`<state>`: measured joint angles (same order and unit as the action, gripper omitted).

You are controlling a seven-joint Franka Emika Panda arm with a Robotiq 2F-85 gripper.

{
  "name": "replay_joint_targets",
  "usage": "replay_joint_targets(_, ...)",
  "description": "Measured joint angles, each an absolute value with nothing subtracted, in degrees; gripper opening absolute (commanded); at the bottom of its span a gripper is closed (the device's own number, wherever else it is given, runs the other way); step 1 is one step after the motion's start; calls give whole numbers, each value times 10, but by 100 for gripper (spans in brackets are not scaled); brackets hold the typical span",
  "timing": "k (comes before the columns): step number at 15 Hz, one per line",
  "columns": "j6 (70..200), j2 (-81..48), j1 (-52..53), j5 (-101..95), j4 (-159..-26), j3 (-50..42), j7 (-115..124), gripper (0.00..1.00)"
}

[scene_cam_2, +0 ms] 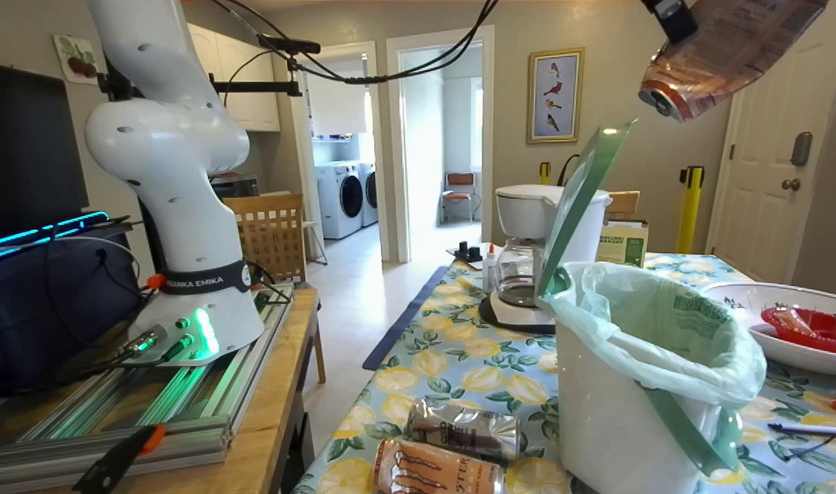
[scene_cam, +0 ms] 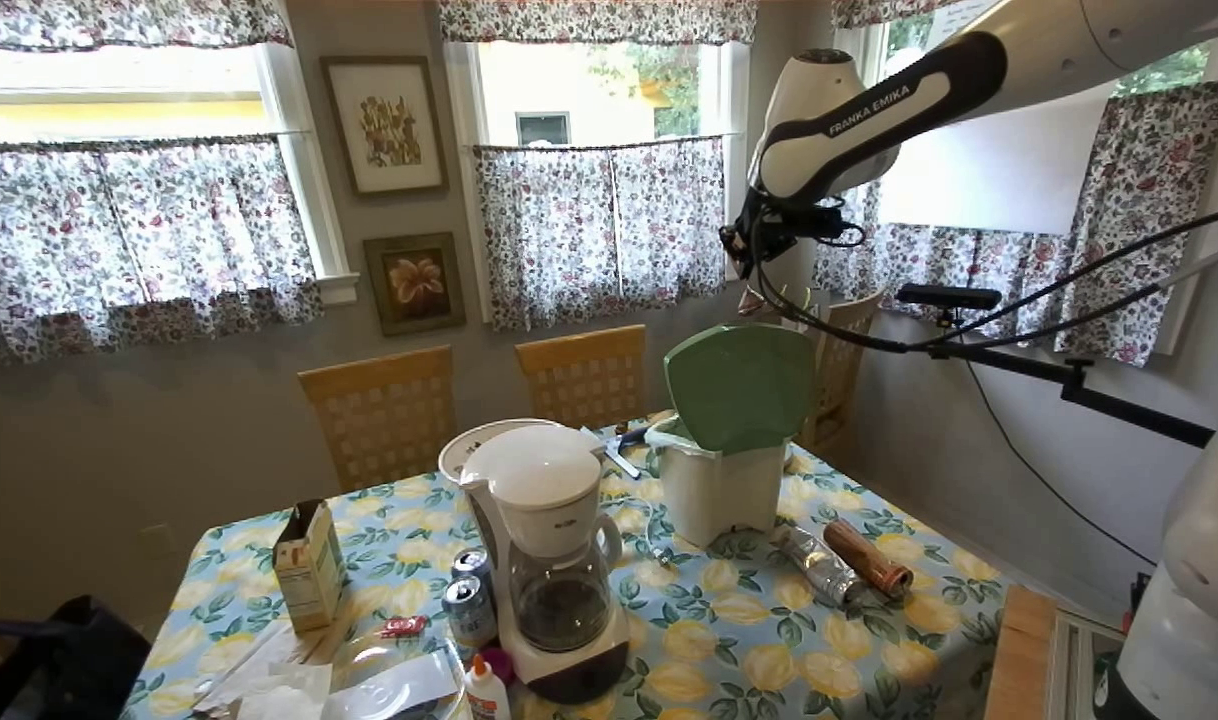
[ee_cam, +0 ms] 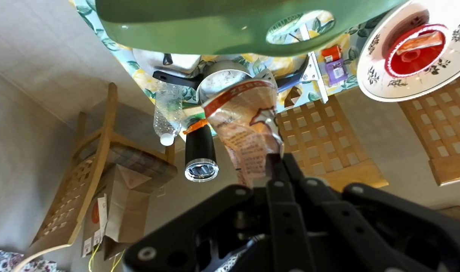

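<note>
High above the table, my gripper [ee_cam: 278, 160] is pinched shut on the edge of a crumpled orange can [ee_cam: 249, 130]. The can hangs tilted, its silver end facing down and to the side; this same orange can [scene_cam_2: 727, 62] shows at the top right of an exterior view. The gripper [scene_cam: 737, 248] appears dark and small in an exterior view, where the can cannot be made out clearly. Below stands a white bin [scene_cam: 719, 490] with a pale green liner [scene_cam_2: 596, 329]; its green lid [scene_cam: 744, 385] is raised. That lid [ee_cam: 215, 30] crosses the wrist view's top.
Beside the bin lie an orange can [scene_cam_2: 435, 470] and a silver can [scene_cam_2: 462, 431]. A white coffee maker [scene_cam: 549, 500] and a patterned bowl [ee_cam: 379, 75] share the table. Wooden chairs [scene_cam: 374, 410] stand behind it; a black tumbler [ee_cam: 199, 147] is near the table edge.
</note>
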<state>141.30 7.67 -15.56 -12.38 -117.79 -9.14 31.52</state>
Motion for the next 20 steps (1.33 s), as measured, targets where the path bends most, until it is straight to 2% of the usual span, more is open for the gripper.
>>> replay_joint_targets(20, 1439, 34, -153, -124, -1174, -99, 362, 1)
